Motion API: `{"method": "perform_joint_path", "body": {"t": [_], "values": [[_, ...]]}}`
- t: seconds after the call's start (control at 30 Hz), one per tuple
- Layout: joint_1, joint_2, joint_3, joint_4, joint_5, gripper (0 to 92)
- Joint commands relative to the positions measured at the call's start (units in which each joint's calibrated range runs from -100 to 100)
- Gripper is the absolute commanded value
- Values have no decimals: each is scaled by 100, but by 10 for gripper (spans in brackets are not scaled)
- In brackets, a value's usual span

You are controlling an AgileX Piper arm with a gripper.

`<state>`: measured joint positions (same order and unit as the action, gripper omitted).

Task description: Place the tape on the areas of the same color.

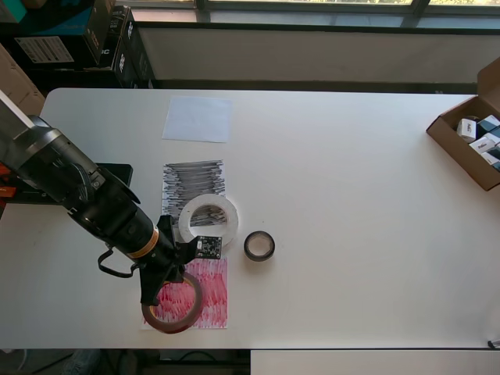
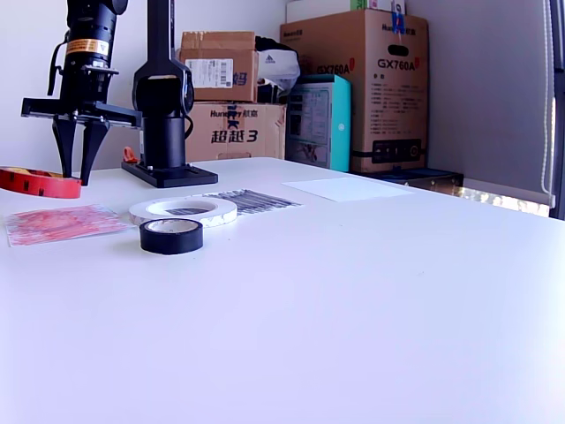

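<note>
while pinched rim-wise in the jaws, reddish-brown roll (image 2: 37,182) lying flat above red patch (image 1: 209,293)

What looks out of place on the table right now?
The white roll sits half on the black patch, far from the white patch. The black roll lies on bare table. The red roll, held in the gripper, overhangs the red patch's corner.
</note>
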<state>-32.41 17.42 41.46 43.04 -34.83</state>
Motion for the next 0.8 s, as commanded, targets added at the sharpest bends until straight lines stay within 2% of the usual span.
{"method": "perform_joint_path", "body": {"t": [0.0, 0.33, 0.77], "values": [[77, 269, 29, 44, -4, 0], [409, 334, 29, 44, 62, 0], [417, 437, 29, 36, 62, 7]]}}
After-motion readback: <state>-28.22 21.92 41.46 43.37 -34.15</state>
